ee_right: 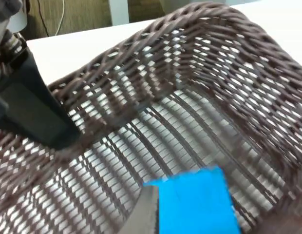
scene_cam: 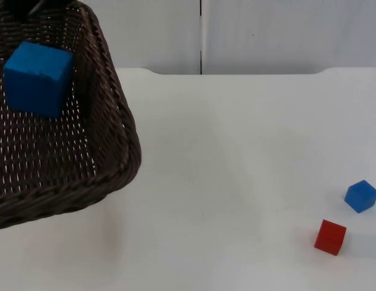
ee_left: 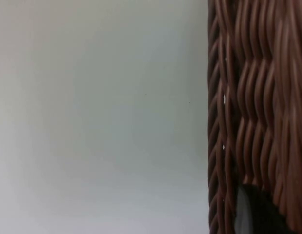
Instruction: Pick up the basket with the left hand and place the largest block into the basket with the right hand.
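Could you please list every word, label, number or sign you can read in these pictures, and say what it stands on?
There is no readable text in any view.
The wicker basket carries no label.
The large blue block inside it has plain faces.
The small blue block and the red block on the white table are plain too.

Basket [scene_cam: 109,109] ran off the top view's left and top edges; only its right wall and near rim were whole. Large blue block [scene_cam: 37,77] in it was fully visible there, but cut by the frame edge in the right wrist view, with 1 grey fingertip [ee_right: 143,217] blurred against it. Left wrist view: basket weave [ee_left: 258,97] cropped, dark fingertip [ee_left: 255,214] blurred. Neither gripper's opening could be told.
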Tool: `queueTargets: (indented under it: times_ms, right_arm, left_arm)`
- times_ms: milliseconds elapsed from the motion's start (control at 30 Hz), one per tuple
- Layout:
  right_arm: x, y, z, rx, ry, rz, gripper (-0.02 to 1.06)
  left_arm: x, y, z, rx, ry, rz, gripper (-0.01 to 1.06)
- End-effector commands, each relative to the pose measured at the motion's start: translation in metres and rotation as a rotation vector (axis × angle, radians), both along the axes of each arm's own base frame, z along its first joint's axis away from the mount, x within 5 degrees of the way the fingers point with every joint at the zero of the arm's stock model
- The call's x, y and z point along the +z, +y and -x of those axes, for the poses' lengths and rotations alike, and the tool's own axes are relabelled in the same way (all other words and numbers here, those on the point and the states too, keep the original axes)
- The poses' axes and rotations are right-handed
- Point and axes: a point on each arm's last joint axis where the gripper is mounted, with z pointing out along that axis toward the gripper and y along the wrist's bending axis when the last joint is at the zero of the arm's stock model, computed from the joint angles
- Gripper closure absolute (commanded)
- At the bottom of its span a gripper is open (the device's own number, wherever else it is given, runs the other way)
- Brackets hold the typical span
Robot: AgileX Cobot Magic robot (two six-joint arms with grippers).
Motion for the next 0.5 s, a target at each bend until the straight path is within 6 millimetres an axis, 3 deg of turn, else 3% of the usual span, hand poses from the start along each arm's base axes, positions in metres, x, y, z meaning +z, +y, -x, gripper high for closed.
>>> queueTargets:
  times_ms: [0,200,467]
  right_arm:
    - [0.017,-0.017,-0.002,-0.005,0.03,-0.007,0.23]
    - [0.029,-0.045,-0.004,0.004,0.106,0.037,0.23]
    - [0.046,-0.061,0.0,-0.018,0.106,0.04,0.23]
  left_arm:
    - [0.003,-0.001,0.0,0.017,-0.024,0.027,1.05]
    - [0.003,-0.001,0.0,0.014,-0.032,0.014,1.05]
    - [0.003,0.001,0.0,0.011,-0.035,-0.003,1.05]
